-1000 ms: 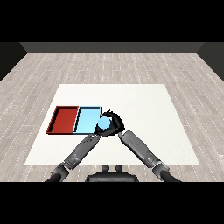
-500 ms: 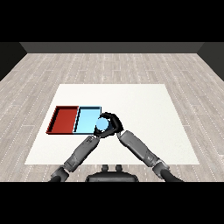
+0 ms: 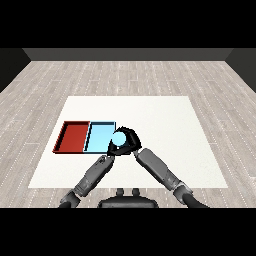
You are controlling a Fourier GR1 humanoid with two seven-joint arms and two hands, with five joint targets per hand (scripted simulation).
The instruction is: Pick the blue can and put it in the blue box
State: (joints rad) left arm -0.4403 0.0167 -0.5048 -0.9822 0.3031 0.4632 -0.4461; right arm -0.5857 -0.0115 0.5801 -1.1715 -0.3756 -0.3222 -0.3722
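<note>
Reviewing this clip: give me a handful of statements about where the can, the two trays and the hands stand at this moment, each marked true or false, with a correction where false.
1. The right hand is curled round the blue can. True.
2. The blue can lies flat inside the red tray. False: it is held in the right hand at the right edge of the light blue tray.
3. The red tray lies to the left of the light blue tray, side by side on the white table. True.
4. The left hand holds the can. False: the left hand is below the can, near the light blue tray's near right corner, and holds nothing that can be seen.
</note>
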